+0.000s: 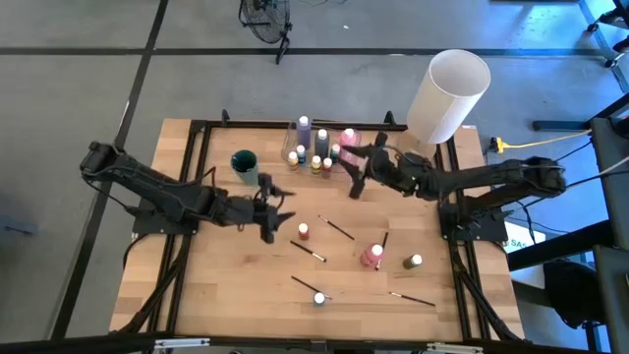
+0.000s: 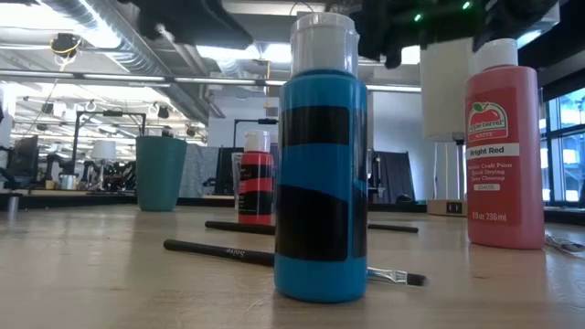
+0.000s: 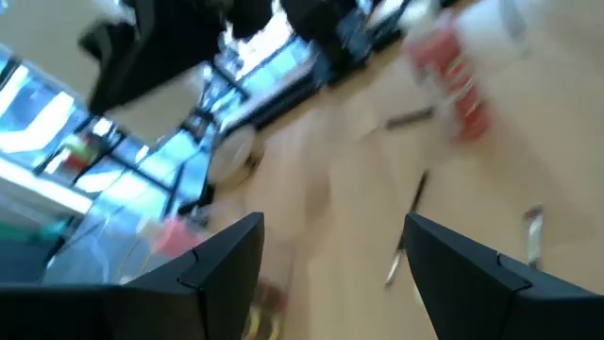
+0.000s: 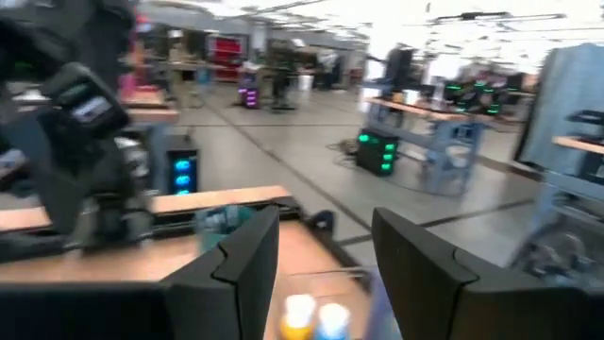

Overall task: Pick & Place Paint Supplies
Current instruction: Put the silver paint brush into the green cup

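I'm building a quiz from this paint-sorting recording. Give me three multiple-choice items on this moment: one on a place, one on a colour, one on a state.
1. Where does the teal cup stand?
A. On the far left part of the table, left of the bottle cluster
B. At the near right corner
C. Inside the white cylinder

2. What colour is the bottle nearest the low camera?
A. Yellow
B. Blue with black bands
C. White

3. How does the left gripper stand?
A. Shut on a paintbrush
B. Shut on a bottle
C. Open, holding nothing

Answers:
1. A: the high view shows it left of the bottle cluster.
2. B: the low view shows blue with black bands under a pale cap.
3. C: the left wrist view shows its fingers apart with nothing held between them.
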Available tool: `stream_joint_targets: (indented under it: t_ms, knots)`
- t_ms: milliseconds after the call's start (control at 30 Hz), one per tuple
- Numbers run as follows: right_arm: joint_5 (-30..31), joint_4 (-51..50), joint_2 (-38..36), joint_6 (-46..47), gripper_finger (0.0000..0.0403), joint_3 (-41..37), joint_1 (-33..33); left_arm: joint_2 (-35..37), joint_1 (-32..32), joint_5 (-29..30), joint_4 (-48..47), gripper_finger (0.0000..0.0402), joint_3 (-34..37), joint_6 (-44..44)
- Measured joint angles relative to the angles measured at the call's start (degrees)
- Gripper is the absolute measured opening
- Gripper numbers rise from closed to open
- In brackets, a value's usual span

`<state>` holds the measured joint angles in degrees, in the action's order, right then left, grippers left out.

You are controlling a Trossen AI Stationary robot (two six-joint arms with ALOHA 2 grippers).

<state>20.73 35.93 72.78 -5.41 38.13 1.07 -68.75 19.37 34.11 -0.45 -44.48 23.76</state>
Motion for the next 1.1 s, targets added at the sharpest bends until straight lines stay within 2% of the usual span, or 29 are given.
stream_joint_targets:
  t_ms: [167, 367, 433, 567, 667, 800, 933, 1100]
  knots:
    - [0.0, -5.0, -3.0, 0.0, 0.0174, 0.0, -4.9, -1.0, 5.4, 0.7, -5.0, 0.0251, -5.7, -0.2]
    - [0.0, -8.8, -5.9, 0.0, 0.0174, 0.0, -10.2, -7.6, 6.8, 0.9, -21.3, 0.0244, -19.4, -5.4]
    - [0.0, -9.6, -6.7, 0.0, 0.0174, 0.0, -11.8, -11.5, 6.0, -2.0, -27.3, 0.0241, -24.4, -6.9]
    - [0.0, -10.5, -8.3, -1.7, 0.0174, -0.1, -15.6, -20.1, 3.7, -13.4, -39.3, 0.0237, -34.2, -8.7]
    - [0.2, -11.2, -10.0, -4.6, 0.0174, -0.1, -19.1, -26.1, 2.5, -16.8, -46.2, 0.0236, -39.4, -9.2]
    - [0.2, -13.9, -12.8, -6.8, 0.0174, 0.0, -24.2, -31.1, 1.5, -17.9, -47.7, 0.0236, -43.4, -11.1]
    - [0.2, -17.5, -15.8, -9.3, 0.0174, 0.0, -30.6, -34.2, 1.0, -20.5, -44.9, 0.0236, -43.8, -11.9]
    - [0.2, -19.9, -18.2, -11.6, 0.0174, 0.0, -39.6, -36.3, 1.1, -20.3, -40.1, 0.0236, -43.8, -14.7]
